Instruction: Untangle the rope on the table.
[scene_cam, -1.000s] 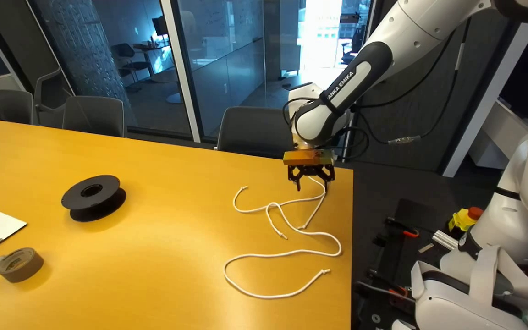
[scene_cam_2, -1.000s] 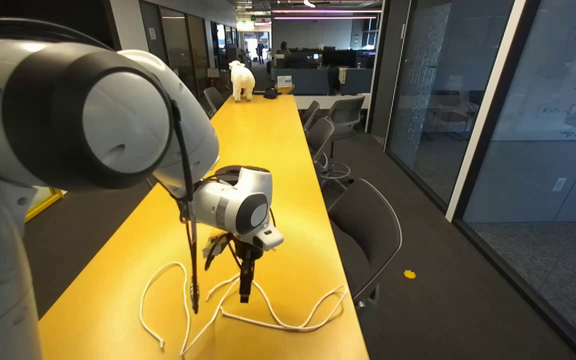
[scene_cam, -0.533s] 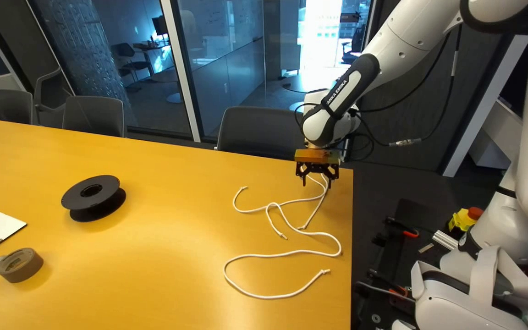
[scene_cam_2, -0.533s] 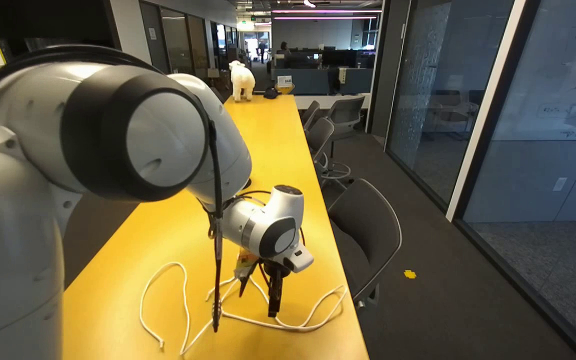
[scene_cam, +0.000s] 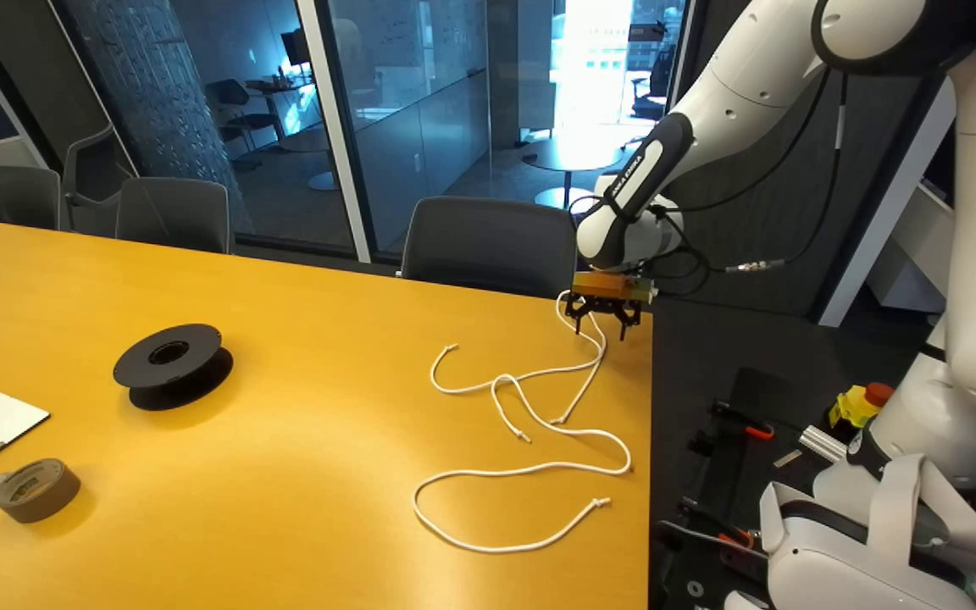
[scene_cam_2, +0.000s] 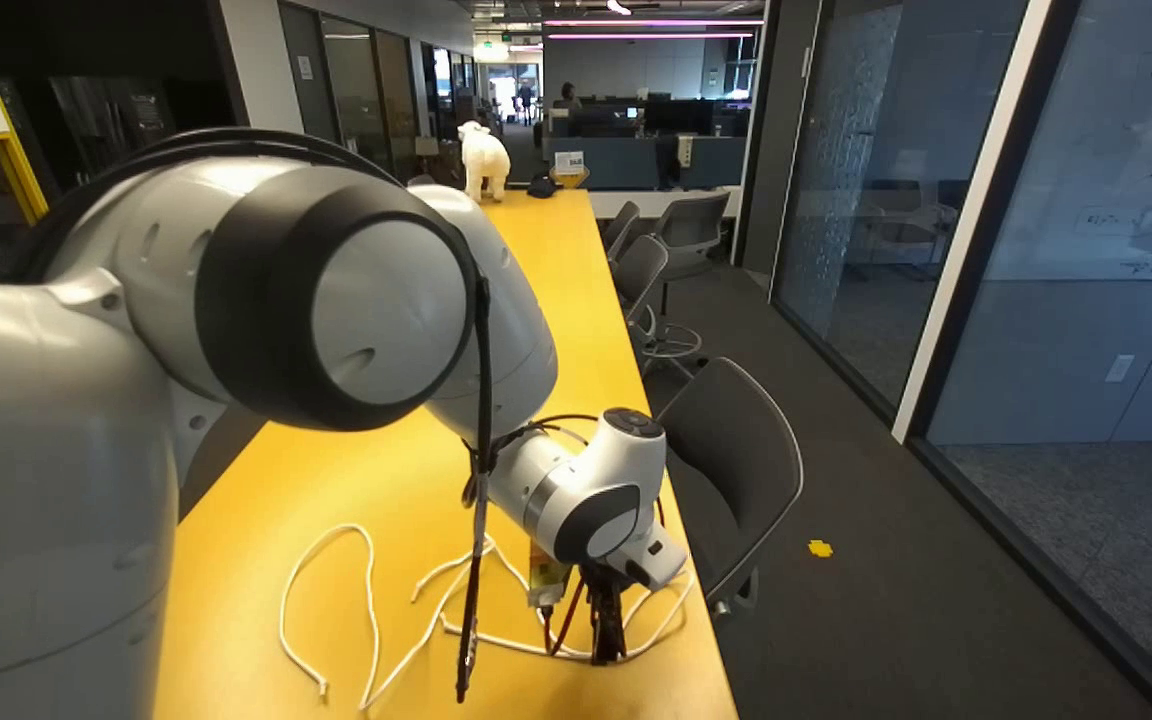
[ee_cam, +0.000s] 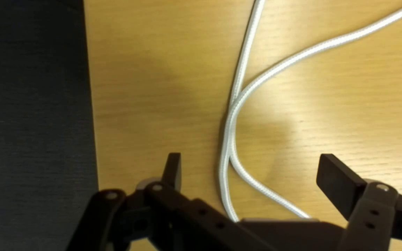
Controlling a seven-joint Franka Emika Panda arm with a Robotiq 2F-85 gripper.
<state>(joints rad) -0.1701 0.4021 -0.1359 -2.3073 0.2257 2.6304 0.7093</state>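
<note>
In an exterior view we see a round black spool [scene_cam: 174,369] at left, a brown ring-shaped tape roll [scene_cam: 36,491] nearer and, near right, a white headset [scene_cam: 852,561].

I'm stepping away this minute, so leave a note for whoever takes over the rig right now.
Tool: open, holding nothing, over the rope near a corner of the table.
Rope: spread in loose curves on the table; two strands overlap below the tool.
Done: rope lies loosely, no tight knot in sight.
Left: separate the overlapping strands, here and farther along.
</note>
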